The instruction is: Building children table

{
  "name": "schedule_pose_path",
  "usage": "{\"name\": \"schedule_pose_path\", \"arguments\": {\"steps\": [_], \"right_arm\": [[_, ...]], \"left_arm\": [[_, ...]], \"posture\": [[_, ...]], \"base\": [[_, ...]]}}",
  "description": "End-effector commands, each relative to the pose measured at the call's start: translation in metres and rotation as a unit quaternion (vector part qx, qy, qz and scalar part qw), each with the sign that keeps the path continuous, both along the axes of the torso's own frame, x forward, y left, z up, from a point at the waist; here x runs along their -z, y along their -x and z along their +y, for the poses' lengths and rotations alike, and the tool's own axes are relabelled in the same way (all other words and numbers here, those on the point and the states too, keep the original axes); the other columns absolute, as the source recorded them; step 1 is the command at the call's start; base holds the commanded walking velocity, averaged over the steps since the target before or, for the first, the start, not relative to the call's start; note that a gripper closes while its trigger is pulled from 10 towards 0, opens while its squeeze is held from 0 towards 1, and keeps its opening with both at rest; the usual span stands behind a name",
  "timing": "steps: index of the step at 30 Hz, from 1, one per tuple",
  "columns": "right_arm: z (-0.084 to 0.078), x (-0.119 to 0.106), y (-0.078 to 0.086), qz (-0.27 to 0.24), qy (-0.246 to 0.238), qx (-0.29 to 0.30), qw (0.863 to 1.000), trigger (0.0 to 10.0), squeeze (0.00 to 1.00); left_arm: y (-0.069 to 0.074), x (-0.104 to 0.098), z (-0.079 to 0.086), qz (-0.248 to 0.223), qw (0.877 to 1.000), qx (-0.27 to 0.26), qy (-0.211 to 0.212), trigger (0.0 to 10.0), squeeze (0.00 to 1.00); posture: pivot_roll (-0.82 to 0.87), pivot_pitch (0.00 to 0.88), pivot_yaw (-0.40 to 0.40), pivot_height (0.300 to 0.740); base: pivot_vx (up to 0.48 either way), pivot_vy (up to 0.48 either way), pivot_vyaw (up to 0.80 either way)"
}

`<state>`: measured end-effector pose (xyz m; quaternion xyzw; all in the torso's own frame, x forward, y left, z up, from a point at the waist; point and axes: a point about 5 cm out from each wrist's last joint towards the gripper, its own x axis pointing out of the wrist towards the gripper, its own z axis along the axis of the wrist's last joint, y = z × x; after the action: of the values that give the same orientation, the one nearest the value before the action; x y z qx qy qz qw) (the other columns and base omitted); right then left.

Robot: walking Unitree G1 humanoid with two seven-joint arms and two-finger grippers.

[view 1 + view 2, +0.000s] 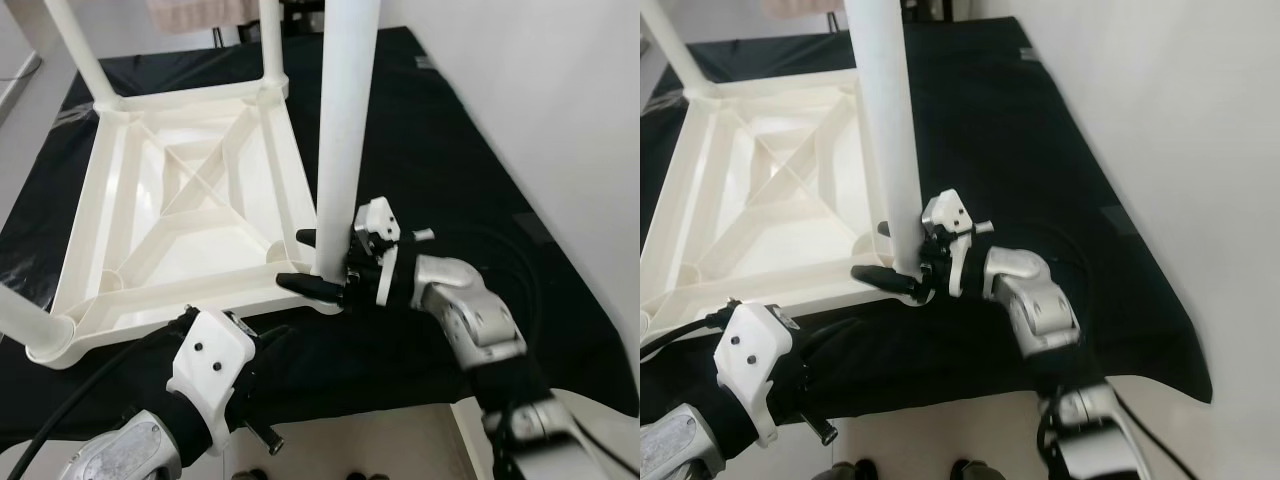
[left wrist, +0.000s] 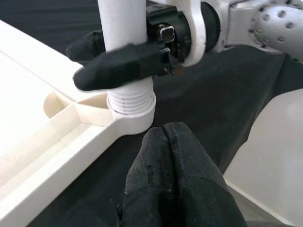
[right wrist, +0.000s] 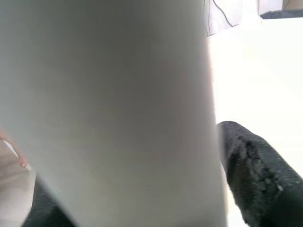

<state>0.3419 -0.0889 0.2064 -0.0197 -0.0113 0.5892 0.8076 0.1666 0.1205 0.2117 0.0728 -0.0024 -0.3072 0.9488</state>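
While upside down on a black cloth (image 1: 450, 150), the white plastic table (image 1: 190, 200) lies centre-left | right gripper (image 1: 318, 262) grasps the near-right leg (image 1: 345, 120) low at its socket | left gripper (image 2: 177, 142) clenched, empty, just near | leg likely light, stiff, smooth and slippery; holding low seems best.

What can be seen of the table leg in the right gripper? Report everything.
The table leg is a smooth white tube, plastic by its look, standing upright in the near right corner socket of the upturned white tabletop. Its lower end is ribbed, perhaps threaded, where it enters the socket. The right gripper clasps it just above the socket, one black finger across its front. Its top runs out of frame.
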Motion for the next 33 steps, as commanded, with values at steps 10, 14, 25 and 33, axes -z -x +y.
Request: {"name": "schedule_pose_path", "arguments": {"steps": [10,14,25,33], "right_arm": [[-0.008,0.004,-0.015,0.045,-0.017,-0.055,0.997,0.0,0.0],[-0.021,0.009,-0.018,0.025,0.025,-0.02,0.999,0.0,0.0],[0.002,0.079,0.056,0.084,0.025,0.386,0.918,0.0,0.0],[0.03,0.085,0.057,0.064,0.034,0.371,0.926,5.0,0.0]], "left_arm": [[0.002,0.006,0.003,0.006,1.0,-0.015,-0.004,10.0,0.0],[0.004,0.013,0.007,0.016,1.0,-0.025,-0.008,10.0,0.0],[0.025,0.042,0.015,0.071,0.995,-0.063,-0.018,10.0,0.0],[0.013,0.06,0.02,0.072,0.993,-0.084,0.029,10.0,0.0]], "posture": [[0.12,0.185,-0.042,0.74],[0.12,0.184,-0.054,0.74],[0.1,0.183,-0.052,0.74],[0.08,0.105,-0.054,0.74]], "base": [[0.0,0.0,0.0],[0.0,0.0,0.0],[0.0,0.0,0.0],[0.0,0.0,0.0]]}}
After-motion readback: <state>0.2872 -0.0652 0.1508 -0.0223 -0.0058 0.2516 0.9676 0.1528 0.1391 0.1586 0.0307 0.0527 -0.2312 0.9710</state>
